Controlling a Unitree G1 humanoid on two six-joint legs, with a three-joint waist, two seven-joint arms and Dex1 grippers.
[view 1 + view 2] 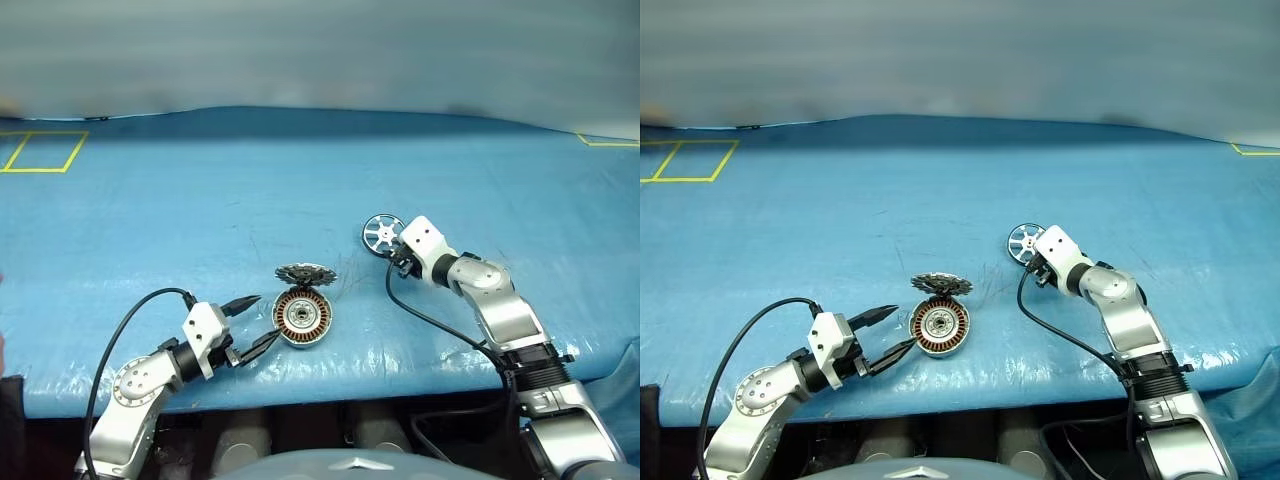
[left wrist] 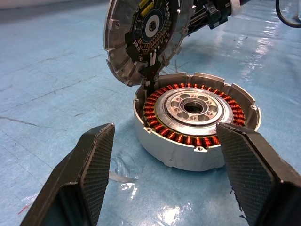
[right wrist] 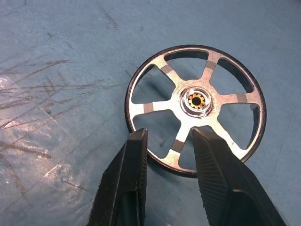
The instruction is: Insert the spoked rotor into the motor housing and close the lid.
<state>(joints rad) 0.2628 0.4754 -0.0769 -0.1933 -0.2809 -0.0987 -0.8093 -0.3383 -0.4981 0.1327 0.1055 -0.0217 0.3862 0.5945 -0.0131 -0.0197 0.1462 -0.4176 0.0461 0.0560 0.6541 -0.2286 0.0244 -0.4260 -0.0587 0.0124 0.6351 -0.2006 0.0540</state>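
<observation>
a: blue plastic sheet (image 1: 300, 190) covers the whole table, and it is shiny and scratched. yellow tape lines (image 1: 45, 150) make a box at the upper left of the head view, and one more yellow corner (image 1: 605, 140) sits at the upper right.

b: where is the motor housing?

a: the motor housing (image 1: 303, 317) sits low in the middle of the head view. it is a round silver cup with copper-brown wire all around the inside and a silver ring in the centre.

b: and the lid?

a: the lid (image 1: 303, 273) stands tipped up at the far edge of the housing, joined to its rim. its dark inner face shows in the left wrist view.

b: is the spoked rotor in the housing?

a: no. the spoked rotor (image 1: 382, 233) lies flat on the sheet, up and to the right of the housing, well apart from it. it is a shiny wheel with six spokes and a small gold hole in the hub.

b: what does the right gripper do?

a: the right gripper (image 3: 171, 155) has its two black fingers partly apart over the near rim of the wheel, one on each side of a spoke. i cannot tell if they touch it.

b: and the left gripper?

a: the left gripper (image 1: 252, 322) is spread wide with nothing in it, just left of the housing.

b: any words to read?

a: none that i can read.
</observation>
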